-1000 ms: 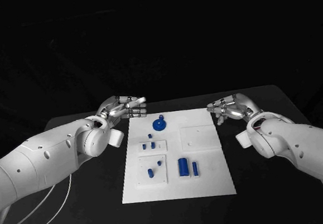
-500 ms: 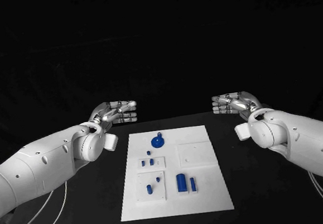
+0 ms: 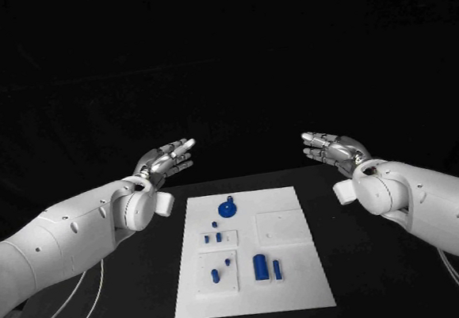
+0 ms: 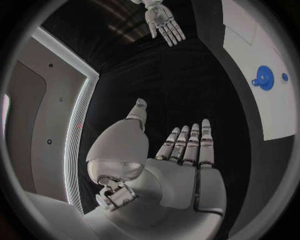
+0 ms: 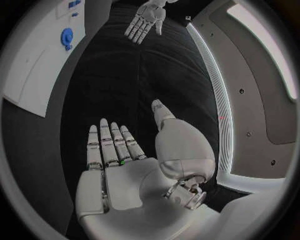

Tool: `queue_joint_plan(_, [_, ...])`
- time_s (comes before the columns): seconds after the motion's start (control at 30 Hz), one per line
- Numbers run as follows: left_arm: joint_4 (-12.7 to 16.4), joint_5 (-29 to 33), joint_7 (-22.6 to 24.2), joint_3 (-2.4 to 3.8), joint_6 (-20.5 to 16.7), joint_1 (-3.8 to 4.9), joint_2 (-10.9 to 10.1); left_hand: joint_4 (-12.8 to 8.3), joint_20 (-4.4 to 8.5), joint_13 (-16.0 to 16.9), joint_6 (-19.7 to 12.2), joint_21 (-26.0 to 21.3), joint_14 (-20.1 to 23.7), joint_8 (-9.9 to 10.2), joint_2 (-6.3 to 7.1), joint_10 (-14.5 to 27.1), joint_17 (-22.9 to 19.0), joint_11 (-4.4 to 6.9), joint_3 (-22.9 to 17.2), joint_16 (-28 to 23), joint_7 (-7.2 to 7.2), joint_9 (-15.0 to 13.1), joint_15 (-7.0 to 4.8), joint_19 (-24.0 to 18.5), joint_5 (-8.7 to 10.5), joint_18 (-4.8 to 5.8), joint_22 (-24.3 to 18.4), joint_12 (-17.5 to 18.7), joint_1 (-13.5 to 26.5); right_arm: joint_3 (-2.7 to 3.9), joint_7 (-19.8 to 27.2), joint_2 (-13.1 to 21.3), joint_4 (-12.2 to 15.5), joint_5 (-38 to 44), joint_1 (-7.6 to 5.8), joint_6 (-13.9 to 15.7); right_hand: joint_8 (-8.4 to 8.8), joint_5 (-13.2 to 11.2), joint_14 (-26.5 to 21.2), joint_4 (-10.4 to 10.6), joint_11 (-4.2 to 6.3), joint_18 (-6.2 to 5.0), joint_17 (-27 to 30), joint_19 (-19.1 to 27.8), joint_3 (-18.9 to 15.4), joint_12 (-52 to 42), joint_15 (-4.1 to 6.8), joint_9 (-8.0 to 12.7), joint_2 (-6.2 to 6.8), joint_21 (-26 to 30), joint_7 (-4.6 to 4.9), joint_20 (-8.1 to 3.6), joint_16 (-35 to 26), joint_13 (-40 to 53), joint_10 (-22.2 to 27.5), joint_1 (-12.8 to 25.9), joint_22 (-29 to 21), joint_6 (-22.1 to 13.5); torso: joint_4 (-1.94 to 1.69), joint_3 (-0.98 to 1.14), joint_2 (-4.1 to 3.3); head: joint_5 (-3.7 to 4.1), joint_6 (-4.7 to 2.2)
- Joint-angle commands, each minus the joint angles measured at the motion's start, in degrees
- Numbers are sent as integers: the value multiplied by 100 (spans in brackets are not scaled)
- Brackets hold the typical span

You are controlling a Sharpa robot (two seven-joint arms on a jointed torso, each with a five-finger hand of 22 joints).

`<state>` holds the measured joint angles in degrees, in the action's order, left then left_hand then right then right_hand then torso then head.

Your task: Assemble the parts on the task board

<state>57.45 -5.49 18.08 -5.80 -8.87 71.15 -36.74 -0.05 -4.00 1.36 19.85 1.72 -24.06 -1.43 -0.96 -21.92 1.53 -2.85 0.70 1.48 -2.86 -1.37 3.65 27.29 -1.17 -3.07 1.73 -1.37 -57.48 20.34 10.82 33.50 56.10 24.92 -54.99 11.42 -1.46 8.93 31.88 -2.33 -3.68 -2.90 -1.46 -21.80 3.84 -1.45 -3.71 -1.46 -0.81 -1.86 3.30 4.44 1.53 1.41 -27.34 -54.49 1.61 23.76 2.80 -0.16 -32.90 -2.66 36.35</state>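
Both hands are up off the counter with nothing in them: the left hand [image 3: 167, 160] sits at about 10 o'clock from the task board [image 3: 299, 285], palm sideways with its fingers stretched out flat and apart, and you can see that same flat palm up close in the left wrist view [image 4: 178, 165]. The right hand [image 3: 329, 146] mirrors it at about 2 o'clock from the board, fingers straight and spread too, also plain in the right wrist view [image 5: 115, 170]. Neither hand touches the board or any of the parts. Moving outward, the white task board lies in the middle of the black counter [image 3: 134, 300], well below both hands. On it, the round blue part [image 3: 226, 207] with a little knob sits near the 12 o'clock end, a few small blue pegs [image 3: 213, 237] stand a bit below it on the left side, and the bigger blue block [image 3: 262, 266] with a thin blue bar [image 3: 278, 267] just beside it sits toward the 6 o'clock end, with another small blue piece [image 3: 214, 273] to their left.
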Motion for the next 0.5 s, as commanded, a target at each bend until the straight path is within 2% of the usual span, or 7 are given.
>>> queue_joint_plan(0.03, [212,48,118,36,-301,-64,-38,5,400,-136,-1985,-172,2406,143,96,2192,-153,285,-70,-148,286,137,-365,-2729,117,307,-173,137,5748,-103,188,57,230,-210,-39,275,146,-893,-3188,233,368,290,146,2180,-384,145,371,146,81,186,-330,-444,-153,-141,2734,5449,-161,-2376,-138,8,84,126,-93])
queue_joint_plan(0.1, [448,87,200,79,-551,-145,-97,5,400,-136,-1985,-172,2406,143,96,2192,-153,285,-70,-148,286,137,-365,-2729,117,307,-173,137,5748,-256,324,141,480,-391,-77,513,146,-893,-3188,233,368,290,146,2180,-384,145,371,146,81,186,-330,-444,-153,-141,2734,5449,-161,-2376,-220,13,135,207,-153])
queue_joint_plan(0.2, [820,148,329,145,-946,-271,-190,5,400,-136,-1985,-172,2406,143,96,2192,-153,285,-70,-148,286,137,-365,-2729,117,307,-173,137,5748,-498,538,274,875,-677,-137,887,146,-893,-3188,233,368,290,146,2180,-384,145,371,146,81,186,-330,-444,-153,-141,2734,5449,-161,-2376,-273,16,168,259,-192])
queue_joint_plan(0.23, [966,172,379,171,-1101,-321,-226,5,400,-136,-1985,-172,2406,143,96,2192,-153,285,-70,-148,286,137,-365,-2729,117,307,-173,137,5748,-592,622,326,1030,-789,-160,1034,146,-893,-3188,233,368,290,146,2180,-384,145,371,146,81,186,-330,-444,-153,-141,2734,5449,-161,-2376,-279,16,172,265,-196])
queue_joint_plan(0.27, [1198,211,460,213,-1348,-400,-284,5,400,-136,-1985,-172,2406,143,96,2192,-153,285,-70,-148,286,137,-365,-2729,117,307,-173,137,5748,-743,755,409,1276,-967,-198,1268,146,-893,-3188,233,368,290,146,2180,-384,145,371,146,81,186,-330,-444,-153,-141,2734,5449,-161,-2376,-280,16,172,266,-197])
queue_joint_plan(0.33, [1548,268,581,276,-1719,-519,-371,5,400,-136,-1985,-172,2406,143,96,2192,-153,285,-70,-148,286,137,-365,-2729,117,307,-173,137,5748,-971,957,534,1648,-1236,-254,1621,146,-893,-3188,233,368,290,146,2180,-384,145,371,146,81,186,-330,-444,-153,-141,2734,5449,-161,-2376,-280,16,172,266,-197])
queue_joint_plan(0.5, [2351,401,859,419,-2571,-793,-571,5,400,-136,-1985,-172,2406,143,96,2192,-153,285,-70,-148,286,137,-365,-2729,117,307,-173,137,5748,-1484,1411,816,2486,-1842,-381,2417,146,-893,-3188,233,368,290,146,2180,-384,145,371,146,81,186,-330,-444,-153,-141,2734,5449,-161,-2376,-280,16,172,266,-197])
